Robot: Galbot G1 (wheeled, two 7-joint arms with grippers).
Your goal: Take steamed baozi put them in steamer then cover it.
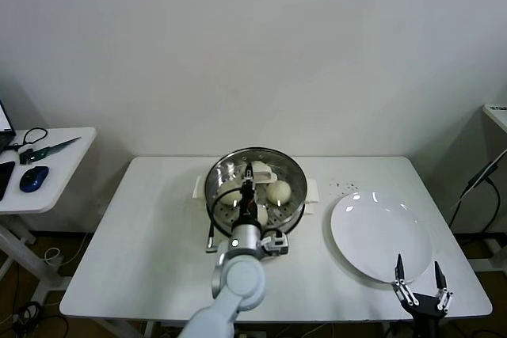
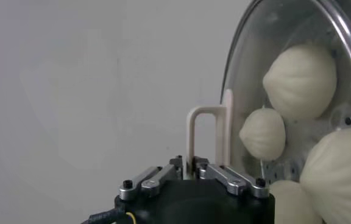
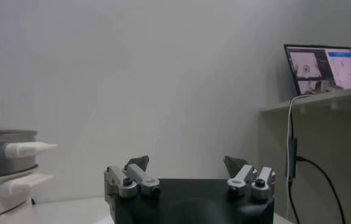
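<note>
Left gripper (image 1: 249,182) pinches cover (image 1: 238,170) — white table (image 1: 150,227), pale wall (image 1: 253,37).

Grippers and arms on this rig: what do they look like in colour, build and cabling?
The left arm is a pale grey-white rounded tube with a silver wrist ring. The left gripper has a black body, silver metal finger links with black screws, and a black cable beside a yellow wire. The right gripper matches: black body, silver links, dark pointed fingertips.

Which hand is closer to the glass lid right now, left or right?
Left. The left hand is shut on the glass lid's handle over the steamer; the right hand sits open at the table's near edge beside the plate.
</note>
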